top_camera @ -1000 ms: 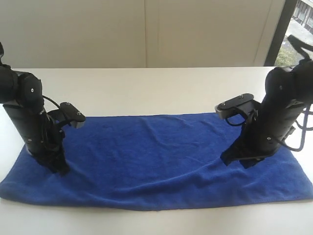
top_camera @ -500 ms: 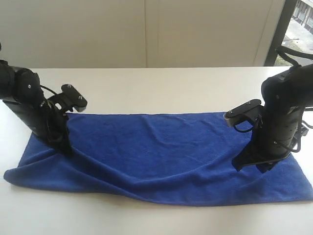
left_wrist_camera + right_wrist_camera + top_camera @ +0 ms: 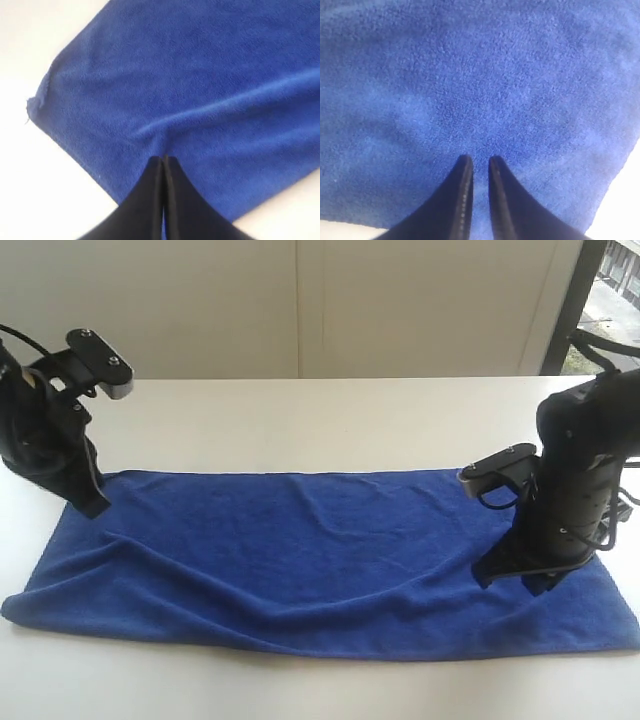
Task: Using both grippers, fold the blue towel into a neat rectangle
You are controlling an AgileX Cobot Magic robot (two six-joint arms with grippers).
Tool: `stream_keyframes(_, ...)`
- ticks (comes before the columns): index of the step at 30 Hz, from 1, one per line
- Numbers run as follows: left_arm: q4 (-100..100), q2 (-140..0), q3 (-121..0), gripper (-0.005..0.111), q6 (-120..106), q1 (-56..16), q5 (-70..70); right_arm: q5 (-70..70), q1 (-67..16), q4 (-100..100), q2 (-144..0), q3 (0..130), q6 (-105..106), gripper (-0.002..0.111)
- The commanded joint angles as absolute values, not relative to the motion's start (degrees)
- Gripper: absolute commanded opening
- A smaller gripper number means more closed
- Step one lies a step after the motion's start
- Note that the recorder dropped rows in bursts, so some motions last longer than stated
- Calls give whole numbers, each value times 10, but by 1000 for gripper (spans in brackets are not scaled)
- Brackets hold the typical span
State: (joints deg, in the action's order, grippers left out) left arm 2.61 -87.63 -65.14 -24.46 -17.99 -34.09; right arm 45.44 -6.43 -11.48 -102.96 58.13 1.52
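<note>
blue towel (image 3: pixel 320 560) flat on surface (image 3: pixel 300 420), long axis left-right across frame. left gripper (image 3: pixel 92 505) closed in the air above towel's left end, empty tbh. right gripper (image 3: pixel 520 578) jaws barely apart, tips on right end, nothing visibly pinched.

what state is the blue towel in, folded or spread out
Spread out. The blue towel lies open across the table, rippled along its near edge, with no part doubled over itself.

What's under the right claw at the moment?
The blue towel lies under the right claw, tips down on it. The white table beneath is covered there; whether cloth is pinched can't be seen.
</note>
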Motion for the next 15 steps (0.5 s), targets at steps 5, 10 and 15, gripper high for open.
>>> stream_keyframes(5,-24,-749,-592,0,-177,-178,-388,442,-63,-48,-953,580,50,12)
stream_keyframes(10,-29,-692,-513,0,-148,-178,-354,433,-63,22,-919,580,105,12)
stream_keyframes(15,-95,-649,-382,0,-103,-176,-212,436,-63,102,-910,580,162,12)
